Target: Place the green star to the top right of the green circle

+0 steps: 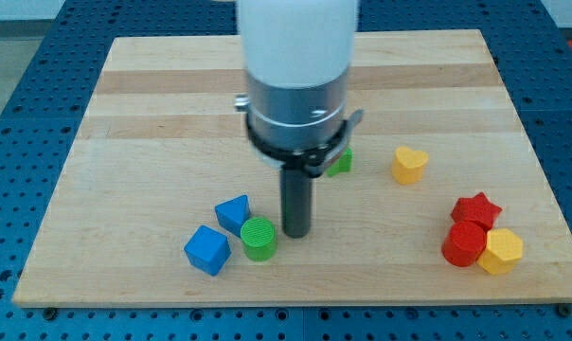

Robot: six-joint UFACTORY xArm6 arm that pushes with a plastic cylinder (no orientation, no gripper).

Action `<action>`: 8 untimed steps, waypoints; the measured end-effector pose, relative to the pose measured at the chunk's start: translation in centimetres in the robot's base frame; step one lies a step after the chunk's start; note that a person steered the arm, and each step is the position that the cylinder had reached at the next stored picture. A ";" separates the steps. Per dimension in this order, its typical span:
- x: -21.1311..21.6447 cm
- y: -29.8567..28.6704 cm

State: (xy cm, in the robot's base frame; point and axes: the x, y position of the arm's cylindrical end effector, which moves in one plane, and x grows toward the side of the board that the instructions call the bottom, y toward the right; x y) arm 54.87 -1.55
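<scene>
Camera view: my tip point(296, 233) rests on the board point(153, 114), just at 3 o'clock of the green circle point(259, 238); it is a bare rod, no fingers to part or close. The green star point(341, 162) sits at 1 o'clock of the circle, mostly hidden behind the arm; its heading and long axis I cannot tell. It looks light, rigid, likely to slide; push a flat flank, not a point.

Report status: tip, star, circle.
My tip just right of green circle block. Green star block partly hidden behind arm, up-right. Nothing between.
</scene>
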 end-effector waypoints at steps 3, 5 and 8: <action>-5.8 11.2; -11.4 10.4; -9.4 2.8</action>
State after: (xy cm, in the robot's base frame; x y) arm 45.50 1.22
